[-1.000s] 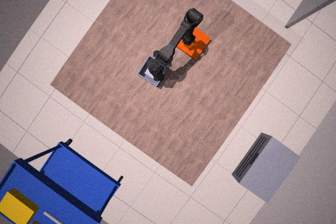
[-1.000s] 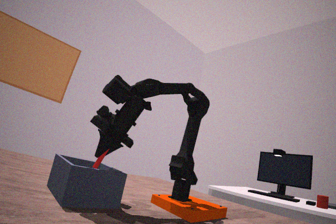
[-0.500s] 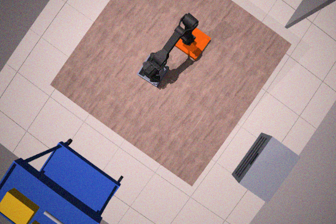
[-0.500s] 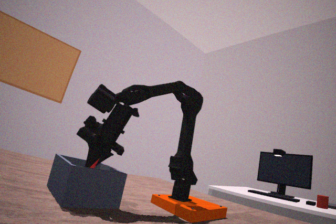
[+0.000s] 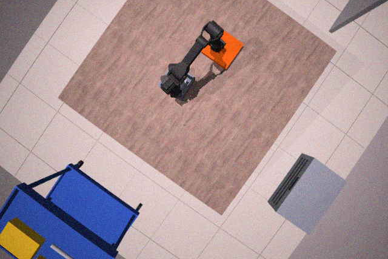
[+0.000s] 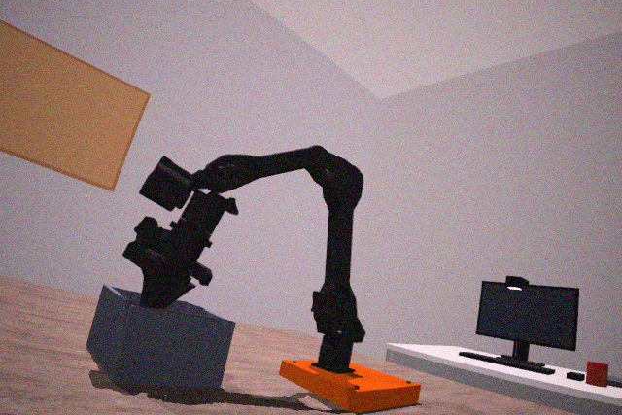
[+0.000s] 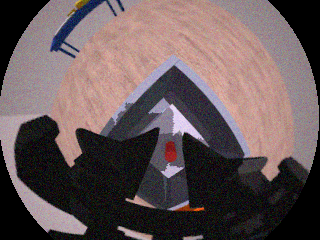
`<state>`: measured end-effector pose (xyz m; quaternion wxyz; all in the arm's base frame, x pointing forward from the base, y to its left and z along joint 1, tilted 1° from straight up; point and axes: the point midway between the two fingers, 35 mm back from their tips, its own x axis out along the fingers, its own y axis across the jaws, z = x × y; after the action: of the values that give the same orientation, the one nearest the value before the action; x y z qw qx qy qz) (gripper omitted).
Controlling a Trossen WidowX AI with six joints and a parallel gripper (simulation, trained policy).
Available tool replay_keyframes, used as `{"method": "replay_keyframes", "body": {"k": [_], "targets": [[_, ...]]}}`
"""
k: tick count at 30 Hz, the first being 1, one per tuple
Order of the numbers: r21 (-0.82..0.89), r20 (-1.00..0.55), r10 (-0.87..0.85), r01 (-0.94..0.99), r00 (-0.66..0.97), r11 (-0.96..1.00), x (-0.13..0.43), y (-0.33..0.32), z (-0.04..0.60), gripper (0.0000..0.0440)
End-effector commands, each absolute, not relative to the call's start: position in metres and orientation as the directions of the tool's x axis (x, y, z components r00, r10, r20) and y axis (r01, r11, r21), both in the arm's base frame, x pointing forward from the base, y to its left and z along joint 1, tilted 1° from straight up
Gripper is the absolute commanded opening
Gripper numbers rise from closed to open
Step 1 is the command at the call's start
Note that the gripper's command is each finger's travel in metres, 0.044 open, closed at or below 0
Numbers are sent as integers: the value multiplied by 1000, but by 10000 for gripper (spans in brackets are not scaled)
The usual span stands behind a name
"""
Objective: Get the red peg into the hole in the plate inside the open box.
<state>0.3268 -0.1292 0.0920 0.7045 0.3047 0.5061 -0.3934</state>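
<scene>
The red peg (image 7: 170,151) shows nearly end-on inside the box in the wrist view, with gaps between it and both fingers. It appears to stand on end over the pale plate (image 7: 186,125); how deep it sits in the hole is hidden. The blue-grey box (image 6: 170,347) (image 7: 131,98) stands open at the top. My gripper (image 6: 156,303) (image 7: 171,133) is partly open, tilted, with its fingertips inside the box's rim. In the top view the arm covers the peg and much of the box.
The arm's orange base (image 5: 232,50) (image 6: 384,390) stands beside the box on the wooden surface (image 5: 200,143). The box walls rise around the fingers. A desk with a monitor (image 6: 527,315) is in the background, and a blue cart (image 5: 90,202) stands off the wooden area.
</scene>
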Motion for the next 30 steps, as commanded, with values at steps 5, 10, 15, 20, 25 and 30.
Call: {"method": "replay_keyframes", "body": {"k": [5,10,15,20,25,30], "targets": [[16,-957,-236,846,167,534,339,-138,96,140],[4,-961,-231,838,155,545,345,-145,96,132],[-7,-964,-224,833,140,553,349,-153,96,125],[-18,-968,-217,830,125,557,351,-161,94,119],[-27,-972,-209,829,109,558,352,-170,92,114],[-36,-973,-210,830,99,556,351,-180,92,112]]}}
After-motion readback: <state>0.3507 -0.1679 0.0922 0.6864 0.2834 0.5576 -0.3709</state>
